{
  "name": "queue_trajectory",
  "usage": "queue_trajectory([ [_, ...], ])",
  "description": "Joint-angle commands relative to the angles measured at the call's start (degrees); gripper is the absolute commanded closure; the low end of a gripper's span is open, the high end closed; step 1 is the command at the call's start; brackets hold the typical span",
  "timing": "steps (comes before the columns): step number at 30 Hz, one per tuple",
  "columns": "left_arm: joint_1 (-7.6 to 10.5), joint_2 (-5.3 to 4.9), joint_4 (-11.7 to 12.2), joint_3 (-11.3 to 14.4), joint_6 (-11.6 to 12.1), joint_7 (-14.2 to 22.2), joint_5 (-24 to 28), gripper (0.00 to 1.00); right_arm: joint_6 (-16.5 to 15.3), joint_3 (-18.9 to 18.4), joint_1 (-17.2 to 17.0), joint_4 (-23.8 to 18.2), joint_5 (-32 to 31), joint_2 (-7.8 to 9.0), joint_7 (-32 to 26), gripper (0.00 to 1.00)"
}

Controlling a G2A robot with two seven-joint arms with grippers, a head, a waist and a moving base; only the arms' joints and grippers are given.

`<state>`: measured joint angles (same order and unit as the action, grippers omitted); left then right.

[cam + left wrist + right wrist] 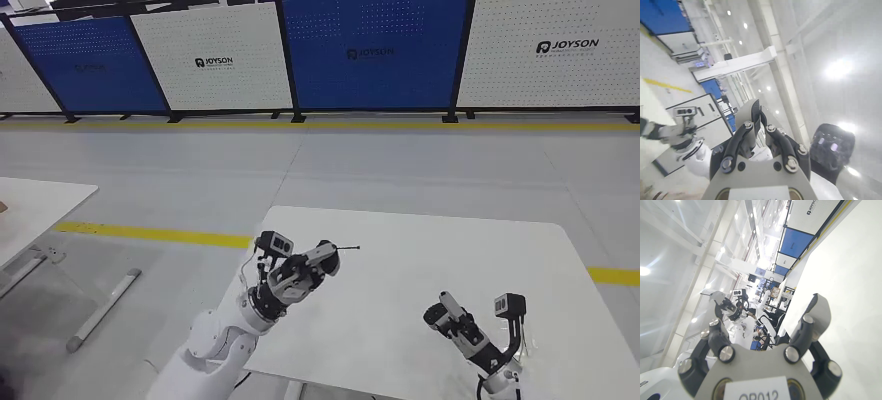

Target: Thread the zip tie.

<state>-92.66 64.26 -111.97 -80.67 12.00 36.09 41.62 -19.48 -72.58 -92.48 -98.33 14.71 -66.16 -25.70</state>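
Note:
My left gripper (328, 258) is held up above the near left part of the white table (460, 250). It is shut on a thin black zip tie (346, 247), whose free end sticks out sideways past the fingertips. In the left wrist view the gripper (758, 110) has its pads pressed together, and the tie is barely visible between them. My right gripper (438, 312) is raised over the near right part of the table. In its own view it (764, 300) is open and holds nothing. Farther off, the same view shows the left gripper (716, 296) with the zip tie (704, 293).
Blue and white pegboard partitions (370, 50) stand along the far side of the floor. A yellow line (150, 235) runs across the floor behind the table. Another white table (40, 200) sits at the left.

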Motion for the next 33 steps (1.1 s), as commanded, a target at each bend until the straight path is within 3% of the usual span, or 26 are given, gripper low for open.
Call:
queue_trajectory([
  [1,0.26,-0.03,1.75,0.93,-1.94,-0.43,-2.62,1.00,0.00,0.00,0.00,0.00,0.00,0.00,0.00,0.00],
  [6,0.43,0.01,6.47,3.06,-2.41,-2.98,-9.20,1.00,0.00,0.00,0.00,0.00,0.00,0.00,0.00,0.00],
  [11,-0.21,0.01,9.51,5.04,-2.31,-4.44,-14.70,1.00,0.00,0.00,0.00,0.00,0.00,0.00,0.00,0.00],
  [23,0.15,0.06,9.64,5.50,-2.30,-5.34,-15.42,1.00,0.00,0.00,0.00,0.00,0.00,0.00,0.00,0.00],
  [27,0.88,0.09,12.16,6.89,-3.44,-10.06,-23.59,1.00,0.00,0.00,0.00,0.00,0.00,0.00,0.00,0.00],
  [33,0.87,-0.25,16.25,8.02,-5.52,-9.43,-30.33,1.00,0.00,0.00,0.00,0.00,0.00,0.00,0.00,0.00],
])
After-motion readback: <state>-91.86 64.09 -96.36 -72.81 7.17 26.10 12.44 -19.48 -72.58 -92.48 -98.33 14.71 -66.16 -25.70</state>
